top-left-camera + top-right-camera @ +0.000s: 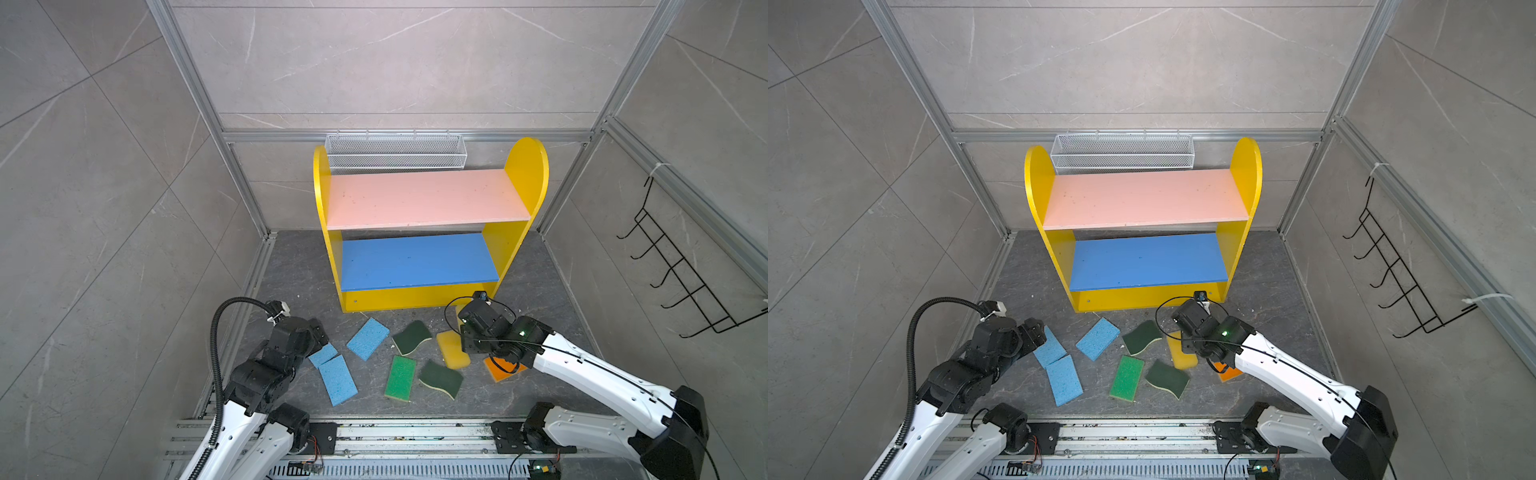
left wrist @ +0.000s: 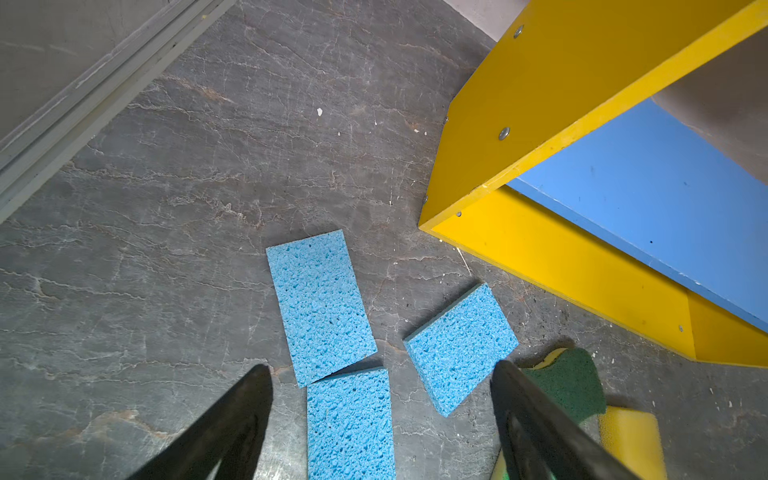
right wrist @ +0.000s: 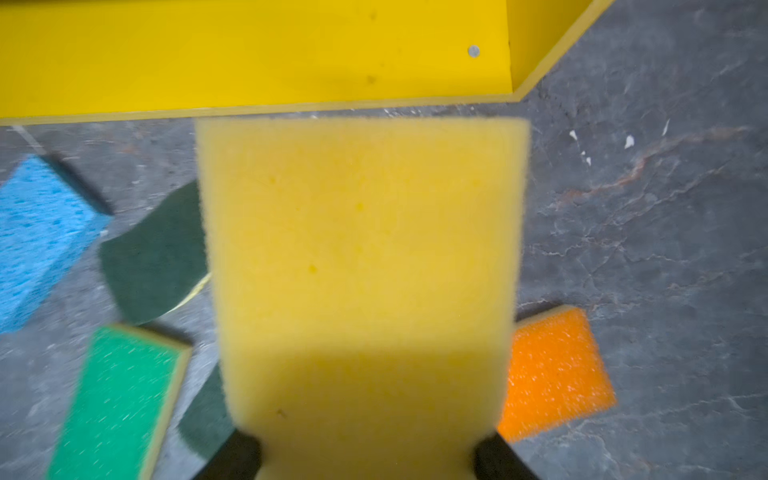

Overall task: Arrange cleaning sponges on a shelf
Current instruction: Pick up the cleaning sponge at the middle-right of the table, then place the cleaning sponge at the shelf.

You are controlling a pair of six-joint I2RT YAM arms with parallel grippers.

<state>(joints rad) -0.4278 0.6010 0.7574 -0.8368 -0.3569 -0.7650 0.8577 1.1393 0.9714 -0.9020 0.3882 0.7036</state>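
Observation:
The shelf (image 1: 527,174) stands at the back, its pink upper board (image 1: 424,199) and blue lower board (image 1: 415,262) bare. On the floor before it lie three light-blue sponges (image 1: 368,338) (image 1: 323,355) (image 1: 338,380), two dark-green wavy ones (image 1: 412,337) (image 1: 441,379), a bright-green-topped one (image 1: 400,378), an orange-topped one (image 1: 500,369) and a yellow block (image 1: 451,349). My right gripper (image 3: 370,453) is shut on another yellow sponge (image 3: 361,249) just in front of the shelf base; a top view shows only a sliver of it. My left gripper (image 2: 382,368) hangs open above the light-blue sponges (image 2: 320,303).
A white wire mesh basket (image 1: 395,151) hangs on the back wall behind the shelf. A black wire hook rack (image 1: 681,266) is on the right wall. Aluminium frame rails edge the floor, and the arms' mounting rail (image 1: 415,432) runs along the front.

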